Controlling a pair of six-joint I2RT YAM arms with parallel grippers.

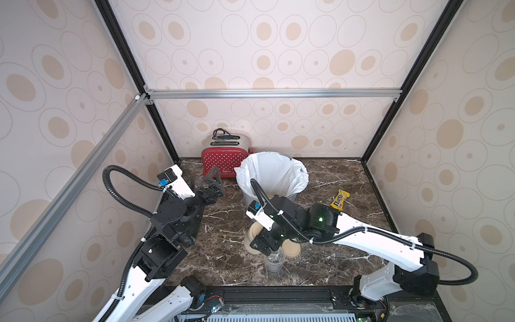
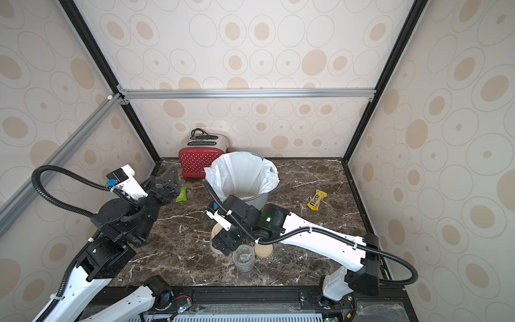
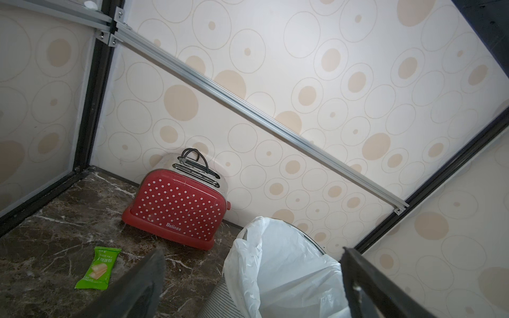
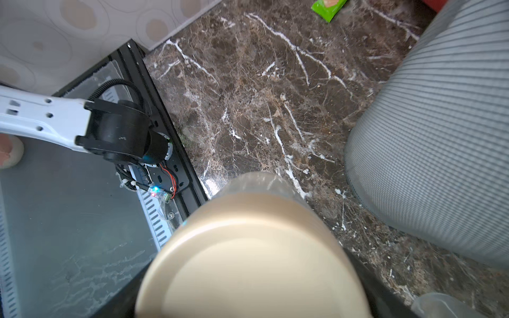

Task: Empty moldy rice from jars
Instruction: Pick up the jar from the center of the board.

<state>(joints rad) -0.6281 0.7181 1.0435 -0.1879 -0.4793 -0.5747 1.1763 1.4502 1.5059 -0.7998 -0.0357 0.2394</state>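
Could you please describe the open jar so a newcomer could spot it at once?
Find the white-lined bin at the back of the marble table. Nearer the front edge stands the open jar: clear, lidless glass, unlike the beige-lidded jar beside it.

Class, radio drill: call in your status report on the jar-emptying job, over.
Left end effector open, empty, near toaster. Right end effector wide around lidded jar, grip unconfirmed. Rice in bin. Open jar and loose lid crowd that jar.
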